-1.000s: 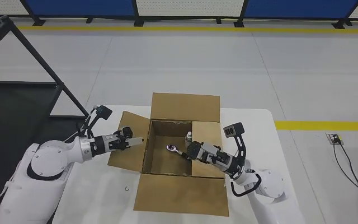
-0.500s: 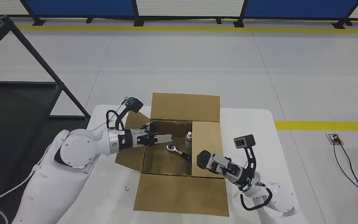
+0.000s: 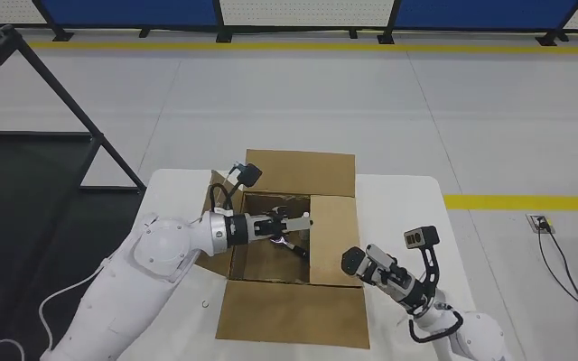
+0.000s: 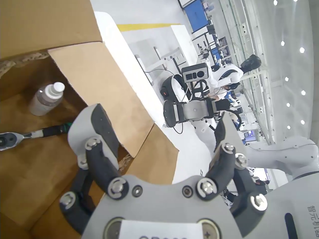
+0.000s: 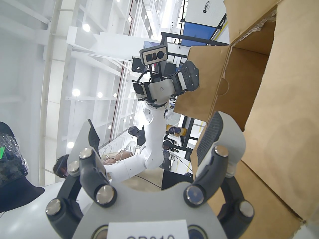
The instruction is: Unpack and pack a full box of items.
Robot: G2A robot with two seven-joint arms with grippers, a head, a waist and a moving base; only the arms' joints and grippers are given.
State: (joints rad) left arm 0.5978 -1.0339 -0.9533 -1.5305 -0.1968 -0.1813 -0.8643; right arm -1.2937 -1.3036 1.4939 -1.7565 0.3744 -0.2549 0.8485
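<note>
Left claw (image 3: 302, 219) hangs open over the box (image 3: 298, 171); we see a ratchet (image 4: 15, 138) and bottle (image 4: 46, 98) inside. Right claw (image 3: 350, 262), also open, sits at the box's four o'clock.

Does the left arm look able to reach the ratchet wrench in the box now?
Probably yes: the open left claw hangs over the open cardboard box, near the ratchet wrench; nothing covers it, and the bottle stands apart.

Overhead camera looks down; both wrist cameras closely share the box (image 3: 298, 171).
</note>
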